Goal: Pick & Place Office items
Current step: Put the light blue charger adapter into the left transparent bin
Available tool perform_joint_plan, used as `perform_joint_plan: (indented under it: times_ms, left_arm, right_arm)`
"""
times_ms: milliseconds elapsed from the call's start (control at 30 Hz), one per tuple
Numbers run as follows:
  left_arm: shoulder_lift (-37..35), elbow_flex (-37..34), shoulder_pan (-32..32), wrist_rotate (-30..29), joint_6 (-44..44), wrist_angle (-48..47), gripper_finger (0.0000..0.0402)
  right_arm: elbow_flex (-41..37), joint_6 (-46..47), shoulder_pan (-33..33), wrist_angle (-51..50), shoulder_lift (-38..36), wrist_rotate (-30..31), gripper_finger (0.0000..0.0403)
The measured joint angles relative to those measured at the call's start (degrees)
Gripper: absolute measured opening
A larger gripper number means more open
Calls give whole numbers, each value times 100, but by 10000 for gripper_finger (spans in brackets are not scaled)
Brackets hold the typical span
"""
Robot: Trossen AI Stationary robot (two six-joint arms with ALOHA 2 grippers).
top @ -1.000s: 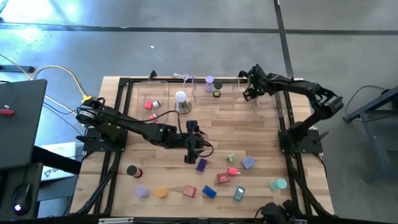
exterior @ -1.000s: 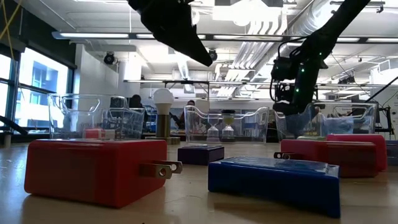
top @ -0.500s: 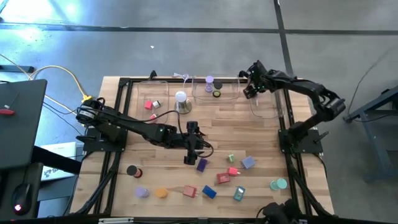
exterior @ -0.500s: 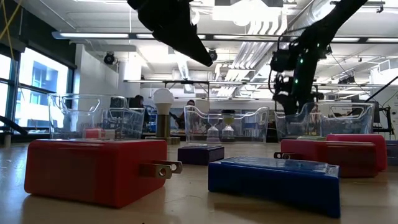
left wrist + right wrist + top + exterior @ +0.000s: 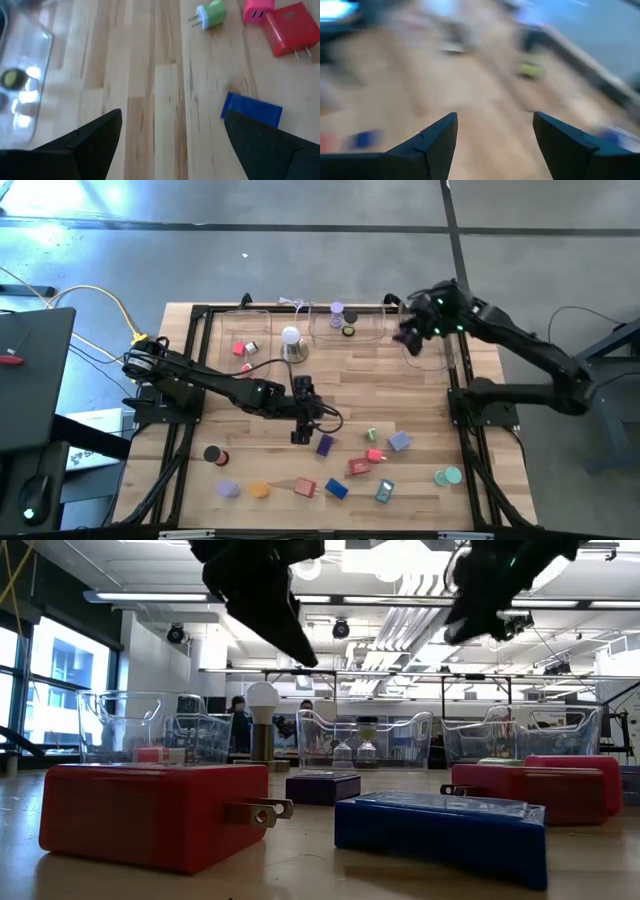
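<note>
Left gripper (image 5: pixel 300 412) hangs spread and empty just beside the small purple plastic block (image 5: pixel 324 445), apparently lining up. Right gripper (image 5: pixel 408 338), parted, empty, sits over the clear plastic tray (image 5: pixel 455 350), likely post-drop.

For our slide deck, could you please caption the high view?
Left hand open above the purple block; right hand open over the far-right clear tray.

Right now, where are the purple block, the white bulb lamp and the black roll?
purple block (image 5: pixel 324 445), high view, middle of its top face.
white bulb lamp (image 5: pixel 291 337), high view, top of the dome.
black roll (image 5: pixel 211 453), high view, its round top.
</note>
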Motion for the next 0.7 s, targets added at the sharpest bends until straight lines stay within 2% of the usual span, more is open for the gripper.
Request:
perform_joint_plan:
  times_ms: [100,333,467,600,700]
  left_arm:
    - [0,0,-14,-1,-131,-79,344]
    - [0,0,-92,0,-174,-113,344]
    - [0,0,-89,-2,-178,-138,344]
    - [0,0,-83,-2,-187,-146,344]
    - [0,0,-83,-2,-187,-146,344]
  right_arm:
    - [-2,-40,298,-1,-423,-628,248]
    - [-9,45,889,122,-952,-1044,248]
    - [-9,134,1119,150,-956,-656,248]
    - [-9,319,1327,131,-873,553,248]
    - [-11,185,1450,130,-733,916,248]
